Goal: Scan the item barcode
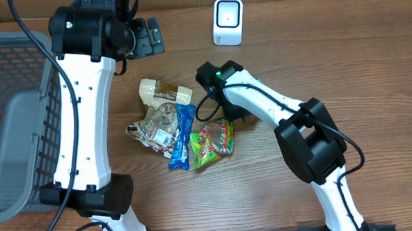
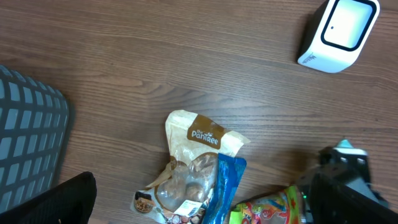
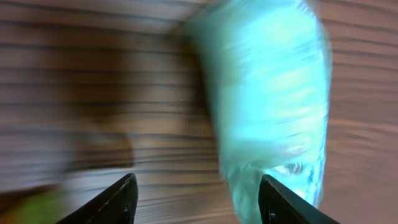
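Hovering right hand (image 3: 198, 182) low over snack pile on brown wooden counter (image 1: 343, 61); fingers apart, pale teal packet between them. Also idle: left hand (image 1: 147, 36), wide open, empty, up near far edge. Task barely begun by my reckoning: no packet lifted, white boxy scanner (image 1: 227, 20) well apart from pile. Remaining: grasp, carry, show barcode. Likely item: small pale teal packet, near green-red packet (image 1: 213, 142); blurred in wrist view, barcode not visible.
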Robot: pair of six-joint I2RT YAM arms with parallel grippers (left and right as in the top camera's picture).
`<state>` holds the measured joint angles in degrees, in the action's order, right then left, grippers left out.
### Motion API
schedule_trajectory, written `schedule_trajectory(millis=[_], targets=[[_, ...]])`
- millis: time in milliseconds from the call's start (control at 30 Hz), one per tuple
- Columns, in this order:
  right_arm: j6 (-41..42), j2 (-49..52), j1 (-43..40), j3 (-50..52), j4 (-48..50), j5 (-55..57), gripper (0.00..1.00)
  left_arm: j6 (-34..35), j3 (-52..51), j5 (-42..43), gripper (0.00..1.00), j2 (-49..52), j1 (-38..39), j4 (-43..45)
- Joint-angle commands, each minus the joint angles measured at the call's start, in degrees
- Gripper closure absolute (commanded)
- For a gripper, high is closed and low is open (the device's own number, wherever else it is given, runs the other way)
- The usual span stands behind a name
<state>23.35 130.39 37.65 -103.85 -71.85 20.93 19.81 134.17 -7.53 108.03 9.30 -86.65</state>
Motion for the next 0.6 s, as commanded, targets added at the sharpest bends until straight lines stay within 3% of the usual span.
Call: schedule_trajectory(millis=[0, 367, 567], targets=[[-7.1, -3.7, 0.0, -3.2, 1.4, -16.3, 0.37, 1.2, -0.4, 0.0, 0.0, 0.1, 0.1, 0.1], [-10.1, -8.1, -7.7, -10.5, 0.0, -26.2, 0.37, 1.2, -0.4, 0.0, 0.0, 0.1, 0.1, 0.1], [-19.9, -7.9, -18.4, -11.5, -2.5, -33.6, 0.31, 1.2, -0.4, 0.0, 0.0, 0.1, 0.1, 0.1]])
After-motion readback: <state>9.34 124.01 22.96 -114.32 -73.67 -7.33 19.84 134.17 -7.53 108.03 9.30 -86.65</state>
